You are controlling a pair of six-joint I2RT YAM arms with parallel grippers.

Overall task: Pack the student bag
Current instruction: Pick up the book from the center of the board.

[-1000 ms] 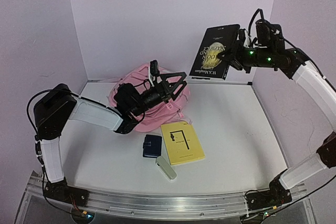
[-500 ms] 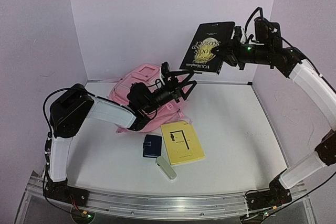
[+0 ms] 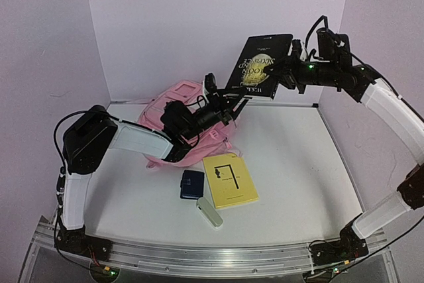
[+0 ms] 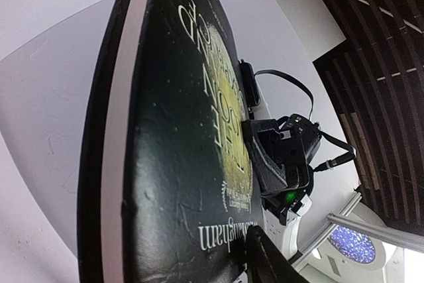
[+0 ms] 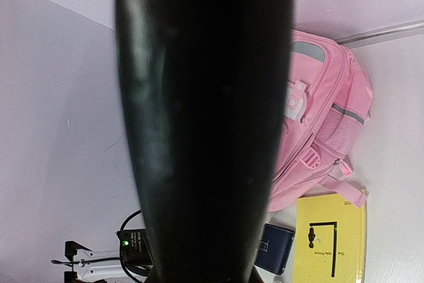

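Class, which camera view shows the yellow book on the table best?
The top view: the yellow book lies whole and uncovered. The right wrist view shows only part, cut off at the bottom edge. The left wrist view misses it.

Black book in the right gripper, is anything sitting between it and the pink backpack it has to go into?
Yes. The left arm lies across the student bag, below the black book held up by the right gripper, with the left gripper at the book's lower edge. Whether the bag is unzipped cannot be seen.
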